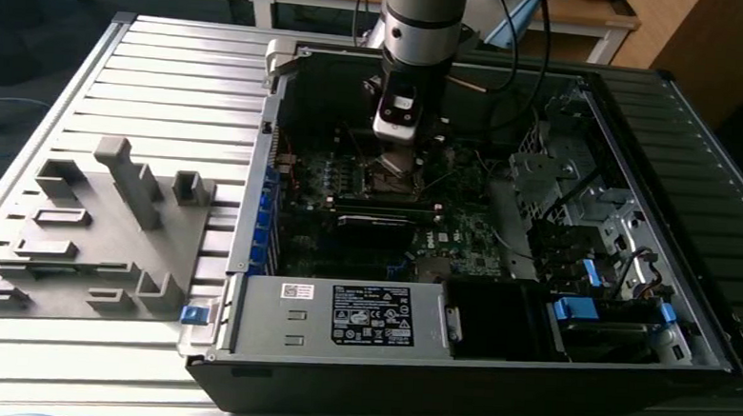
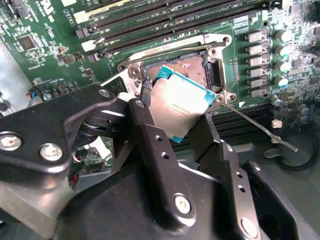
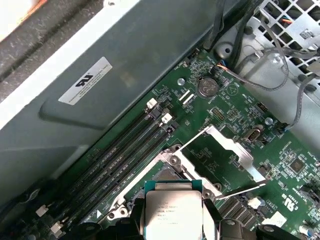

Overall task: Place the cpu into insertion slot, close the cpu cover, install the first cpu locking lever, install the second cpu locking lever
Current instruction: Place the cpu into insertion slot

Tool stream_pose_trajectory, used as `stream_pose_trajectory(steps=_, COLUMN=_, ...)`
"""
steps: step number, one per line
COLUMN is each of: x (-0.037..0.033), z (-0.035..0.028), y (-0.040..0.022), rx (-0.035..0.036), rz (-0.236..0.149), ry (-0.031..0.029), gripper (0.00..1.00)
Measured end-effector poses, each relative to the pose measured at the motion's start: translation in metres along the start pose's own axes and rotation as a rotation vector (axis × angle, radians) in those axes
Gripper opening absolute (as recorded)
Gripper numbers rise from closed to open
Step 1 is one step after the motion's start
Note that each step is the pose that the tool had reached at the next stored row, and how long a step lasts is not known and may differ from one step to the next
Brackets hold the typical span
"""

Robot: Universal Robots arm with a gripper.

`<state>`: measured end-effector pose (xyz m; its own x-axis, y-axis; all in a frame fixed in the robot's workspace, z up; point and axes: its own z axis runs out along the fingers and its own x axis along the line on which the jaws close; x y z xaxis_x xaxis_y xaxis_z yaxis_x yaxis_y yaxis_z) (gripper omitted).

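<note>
My gripper (image 2: 176, 107) is shut on the cpu (image 2: 182, 102), a square chip with a silvery top and teal edge, pinched between two black fingers (image 2: 150, 130). The chip hangs tilted just over the insertion slot (image 2: 192, 65), whose dark square opening and silver rim show partly behind it. In the first wrist view the cpu (image 3: 172, 207) sits between the fingertips, and the cpu cover (image 3: 230, 147) stands swung open beside the slot. A thin locking lever (image 2: 260, 127) sticks out free. In the exterior view the gripper (image 1: 395, 176) reaches down into the open computer case (image 1: 251, 316).
Long black memory slots (image 3: 125, 150) run beside the socket, with a row of capacitors (image 2: 280, 50) on the other side. Loose cables (image 3: 280, 75) lie near the case wall. A grey fixture plate (image 1: 90, 241) lies at the exterior view's left of the case.
</note>
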<state>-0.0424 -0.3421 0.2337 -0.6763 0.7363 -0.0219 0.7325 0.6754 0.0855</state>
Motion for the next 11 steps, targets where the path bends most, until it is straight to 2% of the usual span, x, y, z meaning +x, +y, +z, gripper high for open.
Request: stream_pose_trajectory(steps=11, x=0.0, z=0.0002, y=0.0, rx=0.0044, rz=0.2, ry=-0.0171, gripper=0.54)
